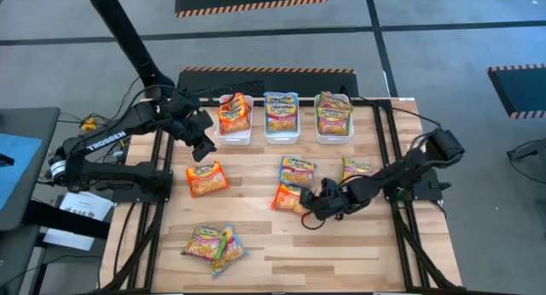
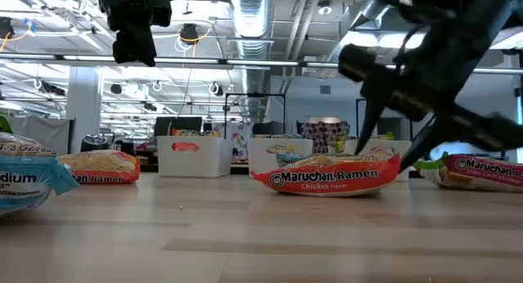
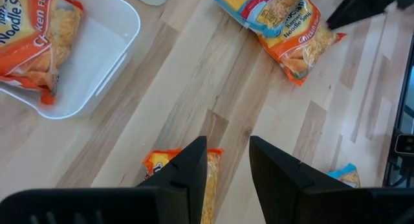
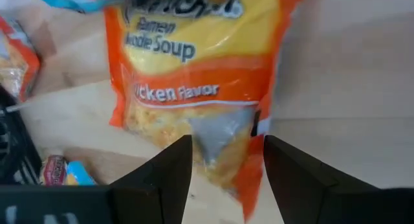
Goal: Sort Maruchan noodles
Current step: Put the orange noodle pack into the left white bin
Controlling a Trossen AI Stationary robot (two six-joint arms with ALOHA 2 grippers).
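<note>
Because the packets are thin shiny plastic around a dry noodle block, I judge them light, a little slippery and easy to crack inside, so a gentle pinch across the short sides or on a crimped end seam seems the best hold. At the near edge of the table [image 1: 281, 261] lie two packets [image 1: 215, 245] overlapping, well apart from both arms. Farther in, the right end effector [image 1: 307, 206] hangs low with its fingers spread wide over the near end of an orange chicken-flavour packet [image 1: 290, 198] (nothing is pinched yet, as far as I can see). A blue packet [image 1: 298, 170] touches that one on its far side, a green-pink packet [image 1: 357, 167] lies to the right, and an orange one [image 1: 206, 178] lies to the left. Farther still, the left end effector [image 1: 203, 141] hovers empty beside the left bin [image 1: 232, 136], fingers partly apart. At the far side, three white bins already hold sorted packets.
</note>
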